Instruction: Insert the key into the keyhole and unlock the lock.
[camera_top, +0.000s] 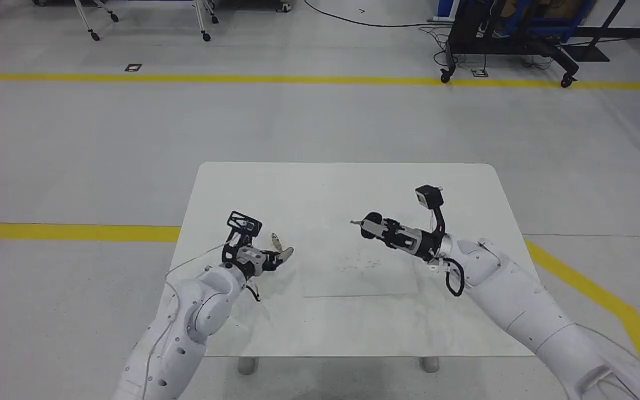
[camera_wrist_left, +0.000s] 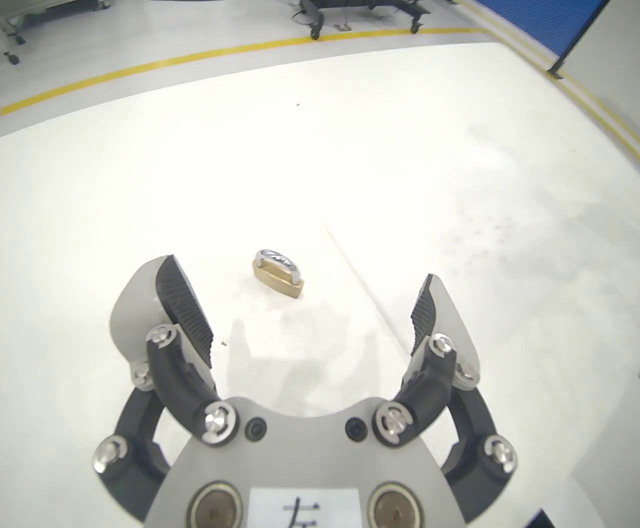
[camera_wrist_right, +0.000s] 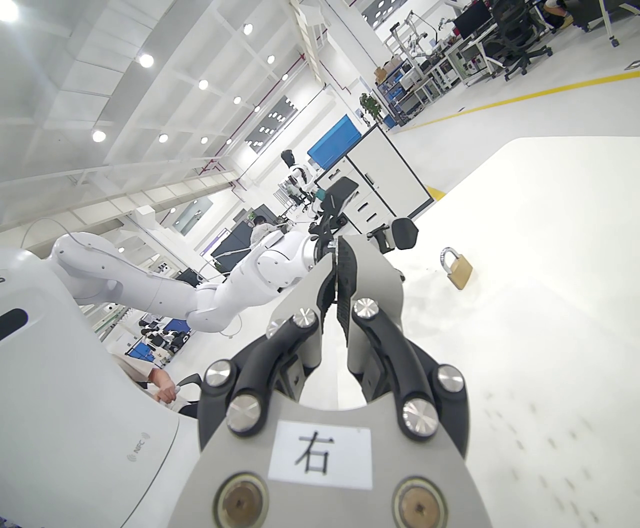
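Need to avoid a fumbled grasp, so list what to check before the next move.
1. Is the left end effector open: ok.
2. Is the padlock free on the table, just ahead of the left end effector: ok.
3. Is the shackle closed: ok, it looks shut.
4. Is the right end effector shut: ok.
5. Is the key held in it: ok.
6. Is the keyhole facing the right end effector: cannot tell.

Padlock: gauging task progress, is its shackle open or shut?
Shut. On the padlock, both ends of the shackle sit in the brass body.
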